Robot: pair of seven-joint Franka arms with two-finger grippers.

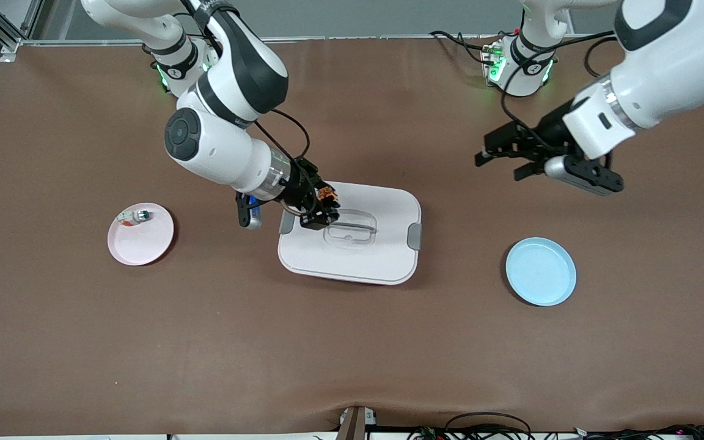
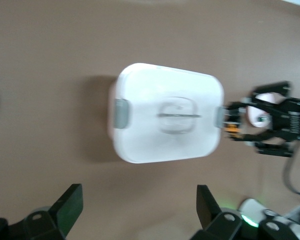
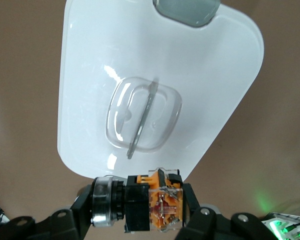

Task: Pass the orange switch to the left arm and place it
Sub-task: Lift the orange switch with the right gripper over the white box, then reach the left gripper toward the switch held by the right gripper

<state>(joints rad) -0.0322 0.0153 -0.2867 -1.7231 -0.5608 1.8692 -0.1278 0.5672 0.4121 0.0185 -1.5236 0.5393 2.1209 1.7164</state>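
A white lidded box (image 1: 349,233) sits mid-table. Above its edge toward the right arm's end, the right gripper (image 1: 321,208) hangs, fingers clamped on the orange switch (image 1: 327,194). The left gripper (image 1: 502,156) moves over bare table, fingers apart. A clean handover likely means staying high above the lid.

Inventory, placed relative to box:
- box (image 1: 352,244): one, white, lidded
- plates: two; pink plate (image 1: 144,241) toward right arm's end, blue plate (image 1: 541,272) toward left arm's end
- orange switch (image 1: 327,194): one, over box edge
- small white part (image 1: 135,216): one, on pink plate
- arms: two
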